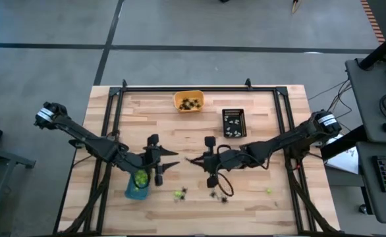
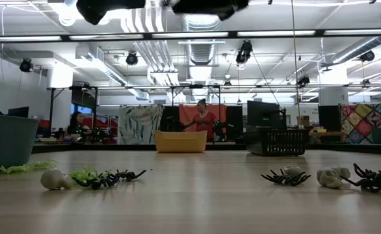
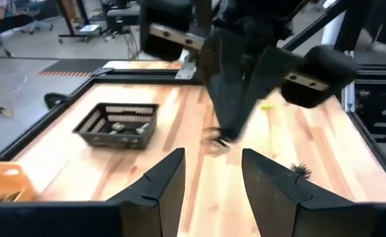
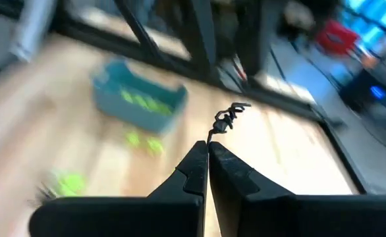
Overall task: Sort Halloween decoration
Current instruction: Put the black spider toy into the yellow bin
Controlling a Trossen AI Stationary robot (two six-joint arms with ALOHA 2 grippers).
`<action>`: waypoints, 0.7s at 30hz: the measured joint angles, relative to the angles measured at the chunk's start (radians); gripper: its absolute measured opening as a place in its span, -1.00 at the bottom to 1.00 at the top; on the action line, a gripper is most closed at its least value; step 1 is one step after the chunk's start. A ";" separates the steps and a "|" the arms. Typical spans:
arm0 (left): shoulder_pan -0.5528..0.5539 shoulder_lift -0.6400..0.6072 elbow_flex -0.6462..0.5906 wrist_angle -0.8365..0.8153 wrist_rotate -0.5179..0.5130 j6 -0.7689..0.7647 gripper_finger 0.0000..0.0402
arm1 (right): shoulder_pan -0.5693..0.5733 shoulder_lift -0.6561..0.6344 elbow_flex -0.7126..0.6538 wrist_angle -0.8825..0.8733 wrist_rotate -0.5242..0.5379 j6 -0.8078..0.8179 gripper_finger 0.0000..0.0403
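Note:
My right gripper (image 1: 194, 160) hangs over the table's middle, shut on a black spider trinket (image 4: 229, 117). Facing it, my left gripper (image 1: 171, 160) is open, with nothing between its fingers (image 3: 166, 181), and hangs beside the blue tray (image 1: 137, 186). That tray holds lime-green trinkets (image 4: 142, 102). More decorations lie on the wood near the front: green ones (image 1: 179, 193), black spiders (image 2: 109, 177) and whitish pieces (image 2: 52, 179). The orange tray (image 1: 188, 101) and black tray (image 1: 233, 122) stand at the far side. My right gripper pinches the black spider by a thin leg (image 4: 211, 136) at the very ends of its two fingers. The fingers are near level and point toward the table's left. The spider sticks out beyond the fingertips, lifted clear of the table.
A black metal frame (image 1: 199, 88) runs along the table's far and side edges. Loose trinkets (image 1: 217, 193) lie near the front under the right arm, and one green piece (image 1: 269, 191) lies farther right. People sit and stand in the room beyond the table.

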 joint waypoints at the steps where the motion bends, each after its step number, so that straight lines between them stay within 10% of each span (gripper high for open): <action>1: 0.000 -0.022 0.000 -0.030 0.000 -0.006 -0.33 | -0.010 -0.010 0.009 -0.057 0.030 0.011 -0.96; 12: -0.001 -0.111 0.000 -0.132 0.002 -0.029 -0.33 | -0.237 -0.032 0.146 -0.811 0.198 0.360 -0.96; 17: -0.001 -0.081 0.000 -0.134 0.002 -0.034 -0.33 | -0.444 -0.032 0.130 -1.187 0.101 0.683 -0.96; 21: -0.001 -0.050 0.000 -0.132 0.002 -0.033 -0.33 | -0.559 -0.030 0.067 -1.157 0.014 0.648 -0.96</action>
